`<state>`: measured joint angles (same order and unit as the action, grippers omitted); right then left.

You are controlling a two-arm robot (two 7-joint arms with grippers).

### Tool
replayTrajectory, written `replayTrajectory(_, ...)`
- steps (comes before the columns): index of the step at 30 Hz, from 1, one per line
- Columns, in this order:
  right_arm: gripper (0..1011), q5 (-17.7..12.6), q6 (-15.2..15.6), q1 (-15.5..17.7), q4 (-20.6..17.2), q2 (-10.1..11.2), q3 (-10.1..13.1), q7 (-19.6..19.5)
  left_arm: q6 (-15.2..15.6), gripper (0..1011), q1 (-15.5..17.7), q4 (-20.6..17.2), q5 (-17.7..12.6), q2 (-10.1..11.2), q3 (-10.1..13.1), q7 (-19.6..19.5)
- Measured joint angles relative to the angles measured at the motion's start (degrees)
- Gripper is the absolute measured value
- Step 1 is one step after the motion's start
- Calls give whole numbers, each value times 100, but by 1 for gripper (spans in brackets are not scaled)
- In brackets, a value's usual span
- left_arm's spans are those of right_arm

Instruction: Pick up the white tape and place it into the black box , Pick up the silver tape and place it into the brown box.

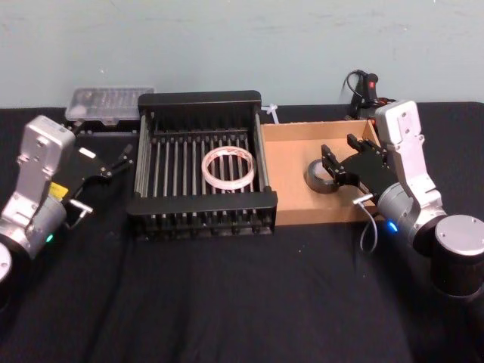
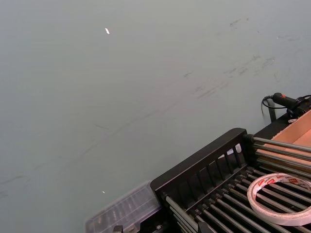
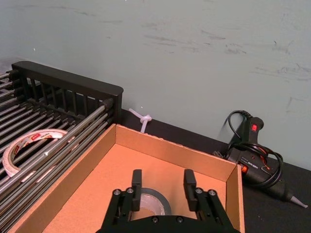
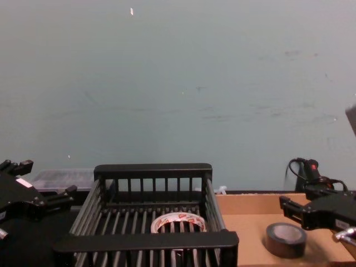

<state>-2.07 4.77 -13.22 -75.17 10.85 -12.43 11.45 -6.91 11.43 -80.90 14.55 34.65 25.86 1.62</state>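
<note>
Black-clothed bench [image 1: 227,302]: whitish ring-shaped tape roll [image 1: 229,168] lying in black slatted plastic crate [image 1: 200,204]; dark grey tape roll [image 1: 321,178] in shallow tan cardboard tray [image 1: 291,181]. Right end effector [image 3: 163,183] fingers apart above it; left end effector [image 1: 113,162] apart, idle. Both placements apparently done.

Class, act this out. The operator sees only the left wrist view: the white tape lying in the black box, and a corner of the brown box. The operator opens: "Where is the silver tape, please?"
Observer: The silver tape lies flat on the floor of the brown box.
Operator: Is anything holding it?
Observer: No. The right gripper is over it with its fingers open, one on each side, not closed on the roll.
Operator: And my own arm's gripper?
Observer: The left gripper is open and holds nothing, above the table just left of the black box.
</note>
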Motion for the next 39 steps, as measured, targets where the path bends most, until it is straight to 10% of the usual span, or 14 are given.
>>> replayTrajectory(17, 1002, -38, -48, 155, -250, 7, 38, 47, 0, 1001, 0, 0, 0, 0, 0, 0)
replayTrajectory(39, 1000, 112, -438, 1130, -1350, -31, 145, -326, 0, 1001, 0, 0, 0, 0, 0, 0)
